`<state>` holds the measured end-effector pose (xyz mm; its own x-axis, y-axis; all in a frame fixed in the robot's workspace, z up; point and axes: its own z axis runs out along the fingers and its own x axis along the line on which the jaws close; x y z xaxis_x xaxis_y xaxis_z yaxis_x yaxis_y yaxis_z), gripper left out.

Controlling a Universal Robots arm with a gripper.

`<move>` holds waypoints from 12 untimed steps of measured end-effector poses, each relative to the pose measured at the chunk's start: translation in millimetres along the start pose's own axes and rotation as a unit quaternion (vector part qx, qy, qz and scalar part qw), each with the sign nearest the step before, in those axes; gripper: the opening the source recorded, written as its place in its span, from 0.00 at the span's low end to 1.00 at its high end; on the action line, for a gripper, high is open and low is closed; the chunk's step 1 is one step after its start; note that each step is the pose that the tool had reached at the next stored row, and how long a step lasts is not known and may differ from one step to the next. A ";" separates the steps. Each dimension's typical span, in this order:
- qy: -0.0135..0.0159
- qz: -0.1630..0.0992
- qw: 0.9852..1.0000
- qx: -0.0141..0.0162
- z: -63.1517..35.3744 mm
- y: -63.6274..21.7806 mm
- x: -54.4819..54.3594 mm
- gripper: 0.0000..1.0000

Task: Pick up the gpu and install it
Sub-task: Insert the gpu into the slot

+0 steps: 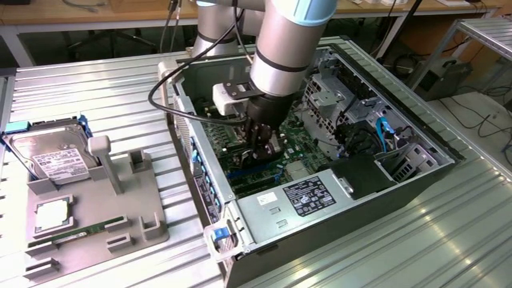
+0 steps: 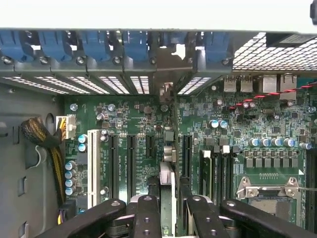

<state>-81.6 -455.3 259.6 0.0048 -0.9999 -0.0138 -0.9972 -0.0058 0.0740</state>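
Now gpu (image 2: 167,198) stands edge-on between jaws, over motherboard (image 2: 138,124).

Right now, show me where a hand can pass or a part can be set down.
Free: ribbed table beyond the hard drive; more table on the exterior view's right of the case. Crowded: inside the case, where the gripper holds the gpu over the motherboard, and the gray fixture.

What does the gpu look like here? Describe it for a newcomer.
Look inside the open computer case, over the green motherboard. The gpu is the thin card seen edge-on between the tool's black fingers, unlike the empty slots beside it.
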 end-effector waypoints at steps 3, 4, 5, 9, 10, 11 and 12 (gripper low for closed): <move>0.000 0.001 1.000 0.000 -1.9 -6.4 -0.1 0.26; 0.000 0.001 1.000 -0.001 -2.5 -8.6 -0.1 0.26; 0.000 0.001 1.000 -0.001 -3.0 -11.0 0.0 0.26; 0.000 0.007 1.000 -0.009 -3.5 -13.9 -0.1 0.26; 0.000 0.009 1.000 -0.012 -3.6 -13.9 -0.1 0.26; 0.000 0.011 1.000 -0.014 -3.6 -13.9 0.0 0.26; -0.001 0.013 1.000 -0.015 -3.5 -13.9 0.1 0.26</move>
<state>-67.5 -455.3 262.1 -0.0205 -0.9997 -0.0126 -0.9943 0.0191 0.1046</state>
